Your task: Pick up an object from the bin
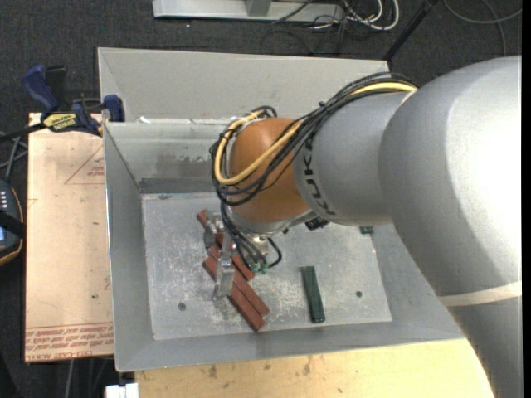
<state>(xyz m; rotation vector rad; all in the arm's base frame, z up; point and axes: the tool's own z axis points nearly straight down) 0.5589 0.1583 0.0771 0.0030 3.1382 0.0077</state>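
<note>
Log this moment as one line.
claw: low over reddish-brown blocks | place: bin floor, left-centre | dark bar: lying apart, right

The gripper (224,282) sits among reddish-brown rectangular blocks (249,303) in the grey metal bin (166,305). A dark green flat bar (313,295) lies apart.

One camera — above the bin (124,247), angled down.

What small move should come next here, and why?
Probably ease straight down a little: the gripper sits right over the reddish-brown bars heaped left of centre in the bin, while the dark green bar lies apart to their right.
</note>
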